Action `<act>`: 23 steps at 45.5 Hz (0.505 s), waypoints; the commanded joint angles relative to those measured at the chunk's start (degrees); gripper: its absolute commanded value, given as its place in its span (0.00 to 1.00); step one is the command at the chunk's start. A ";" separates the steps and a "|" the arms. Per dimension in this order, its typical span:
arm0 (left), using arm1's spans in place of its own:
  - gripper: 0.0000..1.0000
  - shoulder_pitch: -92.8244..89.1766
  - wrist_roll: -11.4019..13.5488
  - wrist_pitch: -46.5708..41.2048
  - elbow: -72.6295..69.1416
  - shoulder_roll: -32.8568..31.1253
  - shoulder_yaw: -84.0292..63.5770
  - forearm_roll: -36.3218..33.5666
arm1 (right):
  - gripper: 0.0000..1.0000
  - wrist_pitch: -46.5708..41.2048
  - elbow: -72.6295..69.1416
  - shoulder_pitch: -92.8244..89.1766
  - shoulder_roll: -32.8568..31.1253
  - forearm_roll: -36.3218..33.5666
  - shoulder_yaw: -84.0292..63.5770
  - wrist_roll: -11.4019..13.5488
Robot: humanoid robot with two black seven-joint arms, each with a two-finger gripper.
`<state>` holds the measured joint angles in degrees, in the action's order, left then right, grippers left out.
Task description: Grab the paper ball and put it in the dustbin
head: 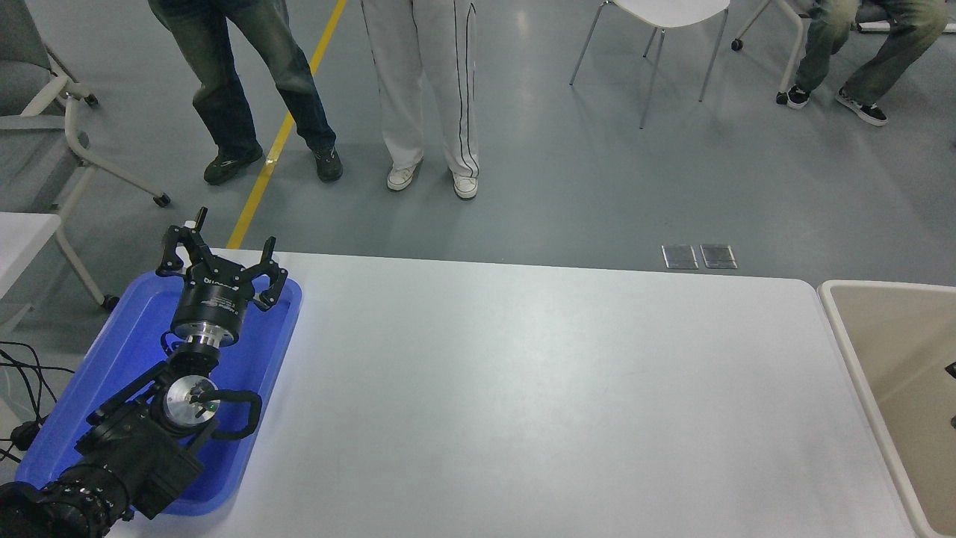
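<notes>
My left gripper sits parked over the blue tray, jaws spread and empty. Only black slivers (probably my right arm) show over the dustbin. I see no paper ball anywhere; I cannot tell whether it was dropped in.

I count one worktop, one blue tray and one dustbin. Of my own claws, one shows in full, over the tray. Beyond the worktop stand two people, a third sits, and there is one white chair. Two floor plates.
</notes>
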<state>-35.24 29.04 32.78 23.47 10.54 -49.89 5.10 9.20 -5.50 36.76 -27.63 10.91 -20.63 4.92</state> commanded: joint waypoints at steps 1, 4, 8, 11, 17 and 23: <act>1.00 0.00 -0.03 0.00 0.00 0.01 -0.03 0.00 | 0.95 2.41 0.05 0.15 0.12 -0.01 0.15 0.00; 1.00 0.00 -0.03 0.00 0.00 0.01 -0.03 0.00 | 0.95 2.41 -0.04 0.24 0.03 -0.10 0.15 0.00; 1.00 0.00 0.05 0.00 0.00 0.01 0.06 0.00 | 0.95 2.41 -0.12 0.33 -0.05 -0.09 0.24 0.00; 1.00 0.00 -0.03 0.00 0.00 0.01 -0.03 0.00 | 0.96 2.49 -0.30 0.41 -0.05 -0.10 0.24 0.00; 1.00 0.00 -0.03 0.00 0.00 0.01 0.06 0.00 | 0.98 2.32 -1.00 1.03 -0.58 -0.10 1.90 0.00; 1.00 0.00 -0.03 0.00 0.00 0.01 0.06 0.00 | 0.99 2.14 -3.28 1.64 -3.30 0.17 11.90 -0.09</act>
<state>-35.24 29.01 32.77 23.47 10.54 -49.89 5.10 11.31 -6.38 37.57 -28.19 10.82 -18.36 4.92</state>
